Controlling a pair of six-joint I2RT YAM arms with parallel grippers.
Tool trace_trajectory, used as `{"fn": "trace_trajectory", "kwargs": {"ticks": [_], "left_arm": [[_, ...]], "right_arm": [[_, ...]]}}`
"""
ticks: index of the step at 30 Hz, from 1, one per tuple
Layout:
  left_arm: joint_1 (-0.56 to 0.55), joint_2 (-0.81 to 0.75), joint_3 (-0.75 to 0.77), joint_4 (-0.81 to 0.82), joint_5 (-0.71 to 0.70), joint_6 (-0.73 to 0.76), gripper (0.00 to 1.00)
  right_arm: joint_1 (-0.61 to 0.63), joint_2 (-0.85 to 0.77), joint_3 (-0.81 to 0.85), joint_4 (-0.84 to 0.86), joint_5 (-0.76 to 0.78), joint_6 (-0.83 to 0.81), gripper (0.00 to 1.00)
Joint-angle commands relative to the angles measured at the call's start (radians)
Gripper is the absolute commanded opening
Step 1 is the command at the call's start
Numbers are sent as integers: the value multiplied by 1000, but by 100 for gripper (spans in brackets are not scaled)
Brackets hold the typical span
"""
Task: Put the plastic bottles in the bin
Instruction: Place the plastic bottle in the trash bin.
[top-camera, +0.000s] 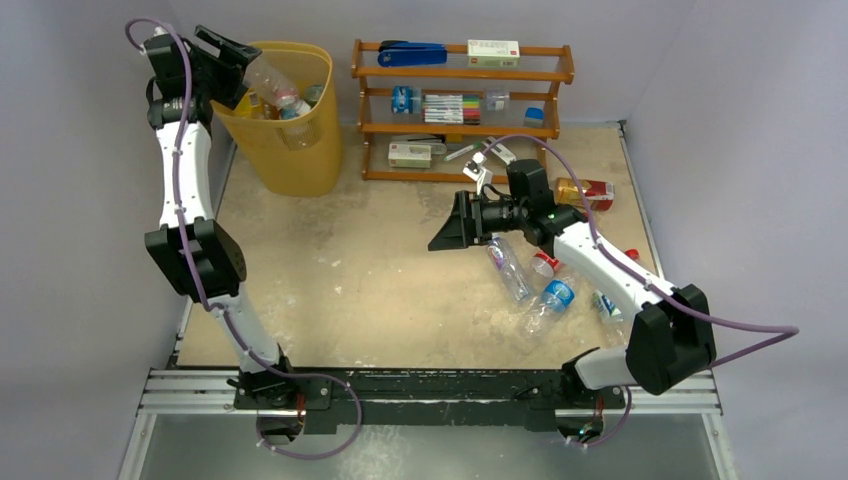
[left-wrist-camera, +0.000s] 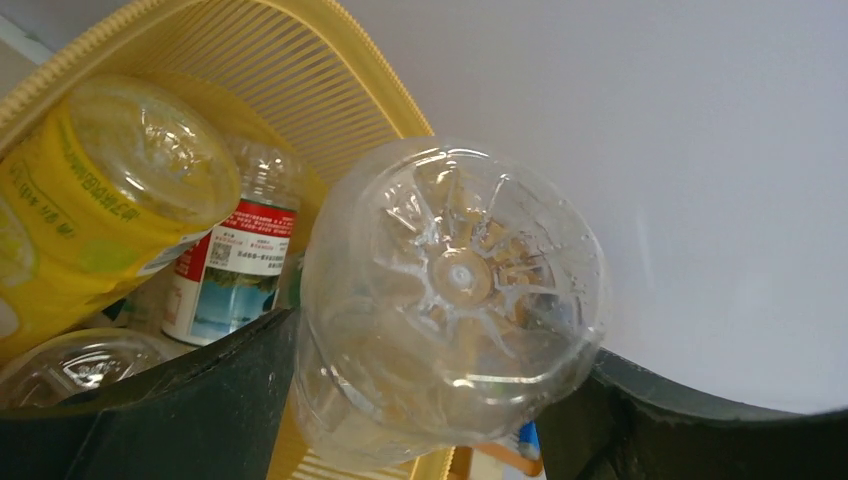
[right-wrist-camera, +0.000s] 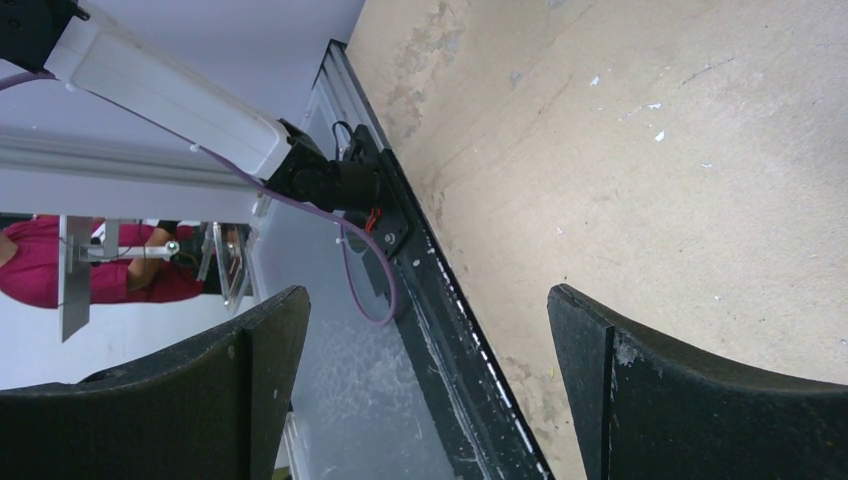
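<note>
Over the yellow bin (top-camera: 300, 165), my left gripper (top-camera: 240, 68) has a clear bottle (top-camera: 272, 78) between its wide-set jaws. In the left wrist view that bottle (left-wrist-camera: 450, 290) fills the gap and touches both fingers, above the bin's ribbed rim (left-wrist-camera: 250, 60). Inside the bin lie a yellow bottle (left-wrist-camera: 100, 200) and a red-labelled one (left-wrist-camera: 235, 270). My right gripper (top-camera: 450, 225) hangs open and empty over the table's middle (right-wrist-camera: 428, 330). To its right, several bottles lie on the table: a clear one (top-camera: 507, 268), a blue-labelled one (top-camera: 548, 300), and an orange one (top-camera: 585, 192).
A brown three-tier shelf rack (top-camera: 460, 110) stands behind the right arm, with a blue stapler (top-camera: 412, 53) and a white box (top-camera: 493, 50) on top. The black base rail (right-wrist-camera: 440, 300) runs along the near table edge. Walls close in on the left, back and right.
</note>
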Motion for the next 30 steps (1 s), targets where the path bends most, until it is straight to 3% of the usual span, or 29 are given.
{"fn": "trace_trajectory", "kwargs": {"ticks": [1,13,25,30], "left_arm": [[-2,-18,105,-91,20,107,80],[6,18,260,-308,-36,230,83],[8,53,210,-108,49,189,86],[6,154,341,-226,25,246,86]], "right_arm": [[6,-15,2,26,-2,0,91],[5,-9,8,27,-4,1,92],[6,-4,20,18,1,-1,92],[6,3,29,16,2,-3,93]]}}
